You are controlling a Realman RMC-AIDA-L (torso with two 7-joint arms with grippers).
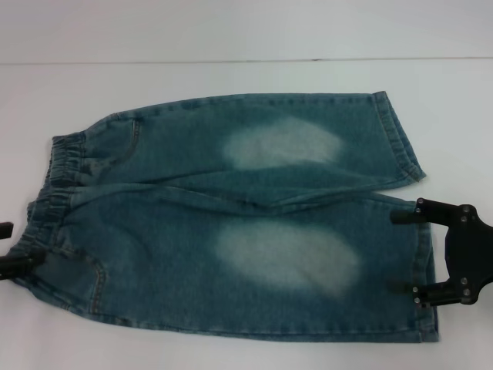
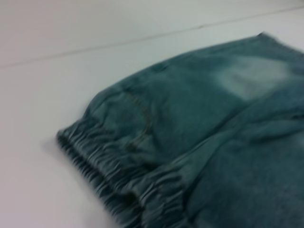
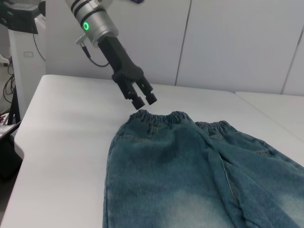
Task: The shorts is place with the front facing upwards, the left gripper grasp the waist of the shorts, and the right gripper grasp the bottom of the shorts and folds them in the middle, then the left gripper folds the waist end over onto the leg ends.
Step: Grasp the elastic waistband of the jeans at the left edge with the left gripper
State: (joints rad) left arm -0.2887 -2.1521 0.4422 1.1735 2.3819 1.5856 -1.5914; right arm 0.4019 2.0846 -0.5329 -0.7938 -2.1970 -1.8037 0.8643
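The shorts [image 1: 231, 223] lie flat on the bench [image 1: 231, 46], waist to the left by the left tool [image 3: 141, 99], leg ends to the right at the right tool [image 1: 404, 254].

Faded denim shorts [image 1: 231, 223] on smooth matt white table [image 1: 231, 77]

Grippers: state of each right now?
Left gripper: open, just above the shorts at the waistband, holding nothing.
Right gripper: open, fingers well above the near leg's hem, not closed on it.
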